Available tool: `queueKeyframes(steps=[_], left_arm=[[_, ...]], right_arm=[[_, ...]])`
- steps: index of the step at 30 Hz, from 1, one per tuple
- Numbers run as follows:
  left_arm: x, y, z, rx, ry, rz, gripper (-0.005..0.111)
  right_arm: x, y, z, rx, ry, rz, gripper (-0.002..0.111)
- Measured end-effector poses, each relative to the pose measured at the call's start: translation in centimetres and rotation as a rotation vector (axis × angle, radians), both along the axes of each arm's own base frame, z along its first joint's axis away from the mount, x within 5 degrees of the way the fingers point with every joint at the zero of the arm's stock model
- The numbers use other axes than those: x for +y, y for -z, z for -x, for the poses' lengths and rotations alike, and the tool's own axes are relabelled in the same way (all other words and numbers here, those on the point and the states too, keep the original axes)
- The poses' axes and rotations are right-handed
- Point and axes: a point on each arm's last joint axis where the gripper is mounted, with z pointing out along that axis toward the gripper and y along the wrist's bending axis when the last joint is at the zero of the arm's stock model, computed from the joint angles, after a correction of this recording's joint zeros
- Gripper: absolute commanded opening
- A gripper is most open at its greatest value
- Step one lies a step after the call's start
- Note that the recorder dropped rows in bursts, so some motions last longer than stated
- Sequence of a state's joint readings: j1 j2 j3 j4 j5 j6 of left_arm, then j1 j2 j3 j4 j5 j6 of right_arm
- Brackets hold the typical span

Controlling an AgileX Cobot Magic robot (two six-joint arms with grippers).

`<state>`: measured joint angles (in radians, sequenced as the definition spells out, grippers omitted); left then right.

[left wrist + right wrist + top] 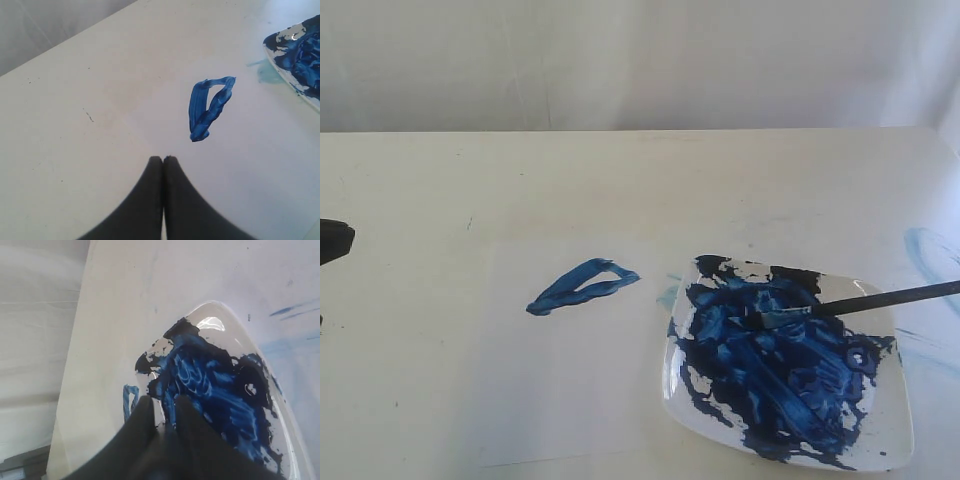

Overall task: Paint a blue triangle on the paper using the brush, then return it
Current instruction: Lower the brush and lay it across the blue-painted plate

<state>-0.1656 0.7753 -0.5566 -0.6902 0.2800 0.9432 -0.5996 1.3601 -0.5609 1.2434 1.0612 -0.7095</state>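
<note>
Now, with the blue triangle (pixel 585 285) finished on the paper (pixel 570 400) and the left tool (pixel 163 159) pressed together, the right tool (pixel 165 407), seemingly pinching the brush (pixel 880 297) over the paint-smeared plate (pixel 892 415), should lower it gently before spreading, avoiding drips.

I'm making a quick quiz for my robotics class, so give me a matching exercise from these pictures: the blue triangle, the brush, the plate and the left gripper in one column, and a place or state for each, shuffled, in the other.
Column one
1. blue triangle
2. brush
3. plate
4. left gripper

Column two
A. shut, with nothing between its fingers
B. smeared with dark blue paint
C. on the paper
D. tip over the plate, handle reaching past its edge

Pairs: 1-C, 2-D, 3-B, 4-A
</note>
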Motion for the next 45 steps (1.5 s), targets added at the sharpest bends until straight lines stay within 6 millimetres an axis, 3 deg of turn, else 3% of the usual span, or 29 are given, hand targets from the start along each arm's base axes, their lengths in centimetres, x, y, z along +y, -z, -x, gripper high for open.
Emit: queueKeyframes(steps=[26,45], left_arm=[[0.0,0.0,0.0,0.000,0.000,0.000,0.000],[0.0,0.0,0.0,0.002,0.001,0.002,0.000]], right_arm=[[-0.5,4.9,-0.5,0.136,0.037,-0.070,0.000],[-1.5,5.6,-1.3,0.147,0.178,-0.074,0.000]])
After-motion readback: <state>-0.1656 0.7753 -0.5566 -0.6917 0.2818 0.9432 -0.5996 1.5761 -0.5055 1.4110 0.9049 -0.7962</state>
